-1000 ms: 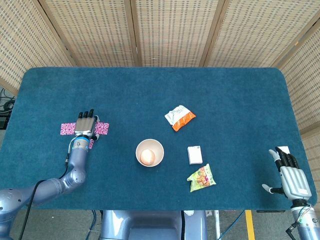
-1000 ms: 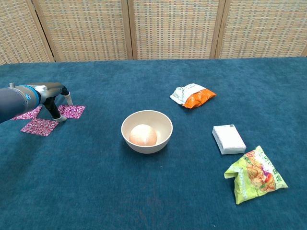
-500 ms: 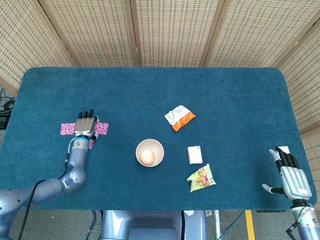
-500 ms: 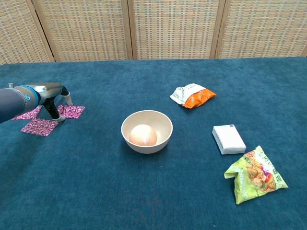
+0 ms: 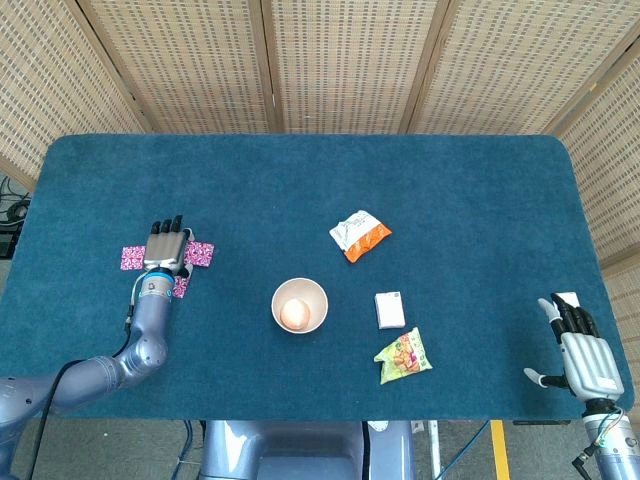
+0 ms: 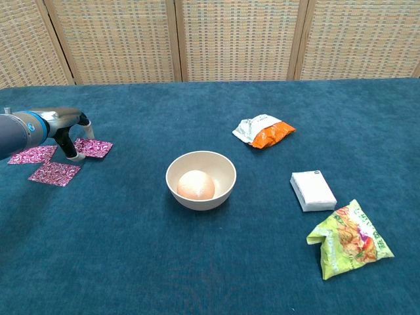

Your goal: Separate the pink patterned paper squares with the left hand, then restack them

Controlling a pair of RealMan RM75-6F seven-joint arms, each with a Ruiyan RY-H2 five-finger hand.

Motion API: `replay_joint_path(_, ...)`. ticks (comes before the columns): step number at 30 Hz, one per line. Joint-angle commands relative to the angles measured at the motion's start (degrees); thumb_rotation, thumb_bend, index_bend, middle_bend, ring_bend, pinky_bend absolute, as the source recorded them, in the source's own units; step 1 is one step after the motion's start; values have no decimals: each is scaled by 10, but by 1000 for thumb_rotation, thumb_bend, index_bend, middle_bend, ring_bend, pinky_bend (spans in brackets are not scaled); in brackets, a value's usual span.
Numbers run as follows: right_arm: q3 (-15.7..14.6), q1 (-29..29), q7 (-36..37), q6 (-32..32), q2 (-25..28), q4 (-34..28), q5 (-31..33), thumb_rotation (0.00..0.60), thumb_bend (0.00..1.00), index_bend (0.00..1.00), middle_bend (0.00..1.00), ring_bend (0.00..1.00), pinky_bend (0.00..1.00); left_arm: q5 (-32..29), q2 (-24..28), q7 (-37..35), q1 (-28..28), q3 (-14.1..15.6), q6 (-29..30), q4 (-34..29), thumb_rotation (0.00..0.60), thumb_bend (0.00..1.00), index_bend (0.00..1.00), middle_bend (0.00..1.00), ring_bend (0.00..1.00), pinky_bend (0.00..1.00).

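Nearest, the right hand [image 5: 588, 358] hovers at the table's [image 5: 300, 170] front right corner, fingers spread and holding nothing. Farther left, the left hand [image 5: 166, 248] presses fingertips on one of three separated pink patterned paper squares [image 6: 54, 173].

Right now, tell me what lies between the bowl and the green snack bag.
In the chest view, the white packet lies between the bowl and the green snack bag, on bare blue cloth.
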Motion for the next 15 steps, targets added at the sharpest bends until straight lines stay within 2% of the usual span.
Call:
replay_joint_path(1, 0, 0, 0, 0, 0, 0, 0, 600, 105, 0, 0, 0, 0, -1, 6, -2, 3, -1, 3, -4, 600, 380, 477, 0, 0, 0)
replay_joint_path(12, 0, 0, -3, 0, 0, -2, 0, 600, 105, 0, 0, 0, 0, -6, 50, -13, 25, 4, 5, -18, 600, 378, 477, 0, 0, 0)
replay_joint_path(15, 0, 0, -5, 1, 0, -3, 0, 600, 105, 0, 0, 0, 0, 5, 63, -18, 35, 13, 7, -15, 600, 376, 477, 0, 0, 0)
